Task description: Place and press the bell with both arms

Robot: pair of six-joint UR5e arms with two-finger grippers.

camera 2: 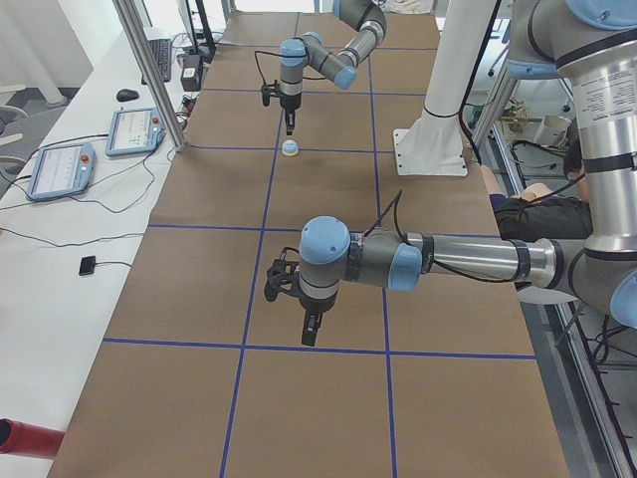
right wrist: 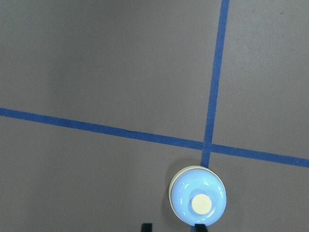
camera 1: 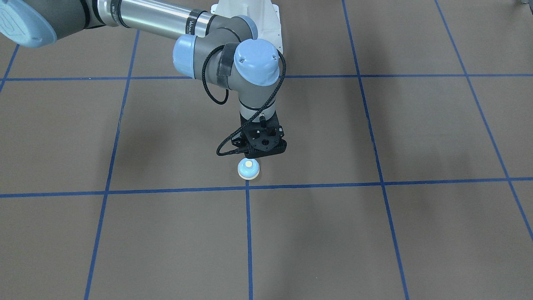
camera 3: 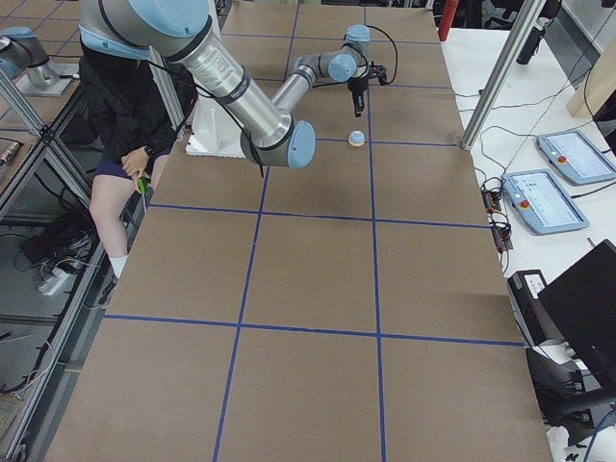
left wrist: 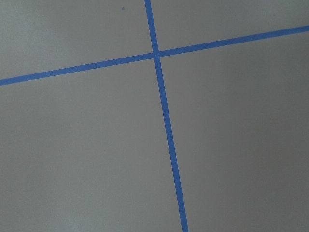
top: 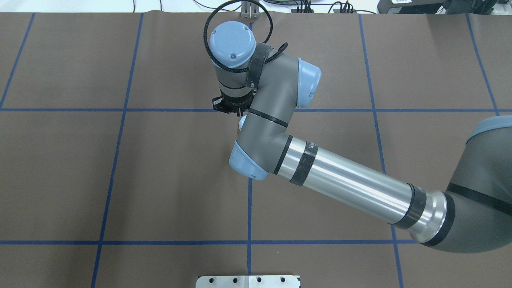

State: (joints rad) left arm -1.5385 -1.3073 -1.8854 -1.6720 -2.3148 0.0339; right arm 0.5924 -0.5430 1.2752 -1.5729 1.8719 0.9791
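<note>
While the jaws of the right gripper [right wrist: 172, 228] are nearly closed and empty above the bell [camera 1: 248, 168], which sits upright on the surface [camera 1: 374, 241] just beside a crossing of blue tape lines [camera 1: 247, 186], the placing looks done and the press on its cream button [right wrist: 201, 204] looks yet to come. The left gripper [camera 2: 311, 329] hangs over the surface well apart from the bell; its jaws stand wide open. The white pedestal [camera 2: 430, 154] and the surface's edges lie well away, leaving either arm free room to descend.

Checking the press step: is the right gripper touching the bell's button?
No; the exterior right view shows the right gripper above the bell with a clear gap between.
</note>
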